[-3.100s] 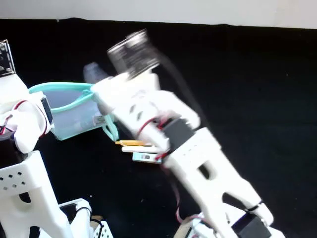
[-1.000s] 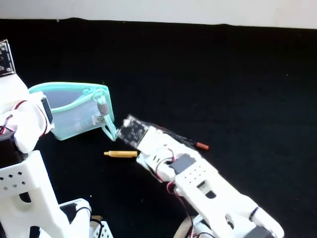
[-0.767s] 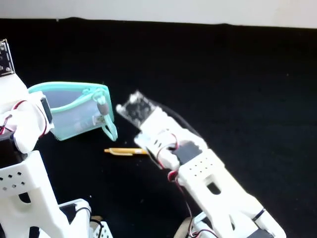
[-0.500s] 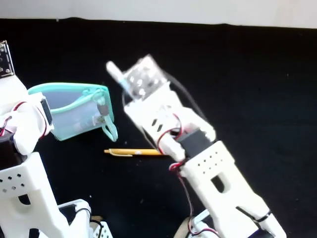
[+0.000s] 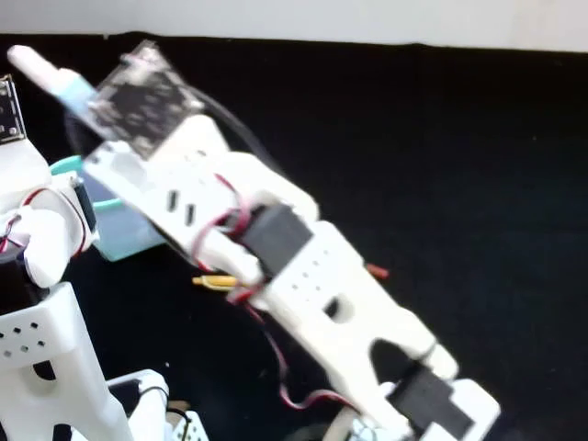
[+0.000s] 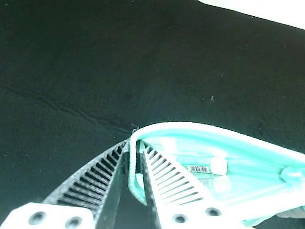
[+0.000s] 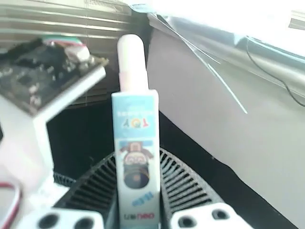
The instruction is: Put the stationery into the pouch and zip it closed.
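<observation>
My right gripper (image 7: 136,167) is shut on a light-blue and white stick (image 7: 135,138) that points straight out past its fingertips. In the high view this stick (image 5: 46,73) is held high at the far left, above the teal pouch (image 5: 119,237), most of which the right arm hides. My left gripper (image 6: 135,145) is shut on the rim of the pouch (image 6: 228,152), whose mouth stands open with a white-capped item inside. On the black table beneath the right arm lies a yellow pen (image 5: 216,282).
A small red-tipped item (image 5: 375,271) lies on the table to the right of the right arm. The left arm (image 5: 46,239) stands at the left edge; its circuit board (image 7: 43,81) is close beside the held stick. The table's right half is bare black cloth.
The right arm has risen from the table with the stick and swung up and left, over the pouch. The yellow pen and the left arm have stayed put.
</observation>
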### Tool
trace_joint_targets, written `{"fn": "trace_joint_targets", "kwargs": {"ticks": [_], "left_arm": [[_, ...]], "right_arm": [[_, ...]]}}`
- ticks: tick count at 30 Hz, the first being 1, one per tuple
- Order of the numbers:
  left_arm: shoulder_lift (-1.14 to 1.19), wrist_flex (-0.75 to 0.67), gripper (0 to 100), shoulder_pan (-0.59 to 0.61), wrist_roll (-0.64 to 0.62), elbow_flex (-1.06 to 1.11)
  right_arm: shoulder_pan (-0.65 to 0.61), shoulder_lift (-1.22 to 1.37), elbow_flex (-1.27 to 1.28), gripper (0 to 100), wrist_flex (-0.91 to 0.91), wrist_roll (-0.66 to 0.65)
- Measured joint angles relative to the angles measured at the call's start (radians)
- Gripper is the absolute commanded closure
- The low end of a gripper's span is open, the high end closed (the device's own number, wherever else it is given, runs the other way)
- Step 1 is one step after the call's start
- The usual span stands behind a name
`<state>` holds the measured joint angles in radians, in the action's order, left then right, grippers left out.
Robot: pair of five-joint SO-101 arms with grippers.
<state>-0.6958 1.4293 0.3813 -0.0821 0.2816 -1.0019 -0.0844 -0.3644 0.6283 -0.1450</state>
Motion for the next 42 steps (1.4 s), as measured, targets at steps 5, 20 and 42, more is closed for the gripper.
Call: {"fn": "trace_joint_targets", "kwargs": {"ticks": [5,20,42], "left_arm": [[0.0,0.0,99,0.0,0.0,0.0],[0.0,0.0,99,0.0,-0.002,0.0],[0.0,-0.009,99,0.0,-0.002,0.0]], "right_arm": [[-0.015,0.118,-0.242,99.2,0.077,0.002],[0.002,0.209,-0.348,99.2,0.137,0.239],[0.043,0.207,0.017,99.2,-0.025,0.387]]}}
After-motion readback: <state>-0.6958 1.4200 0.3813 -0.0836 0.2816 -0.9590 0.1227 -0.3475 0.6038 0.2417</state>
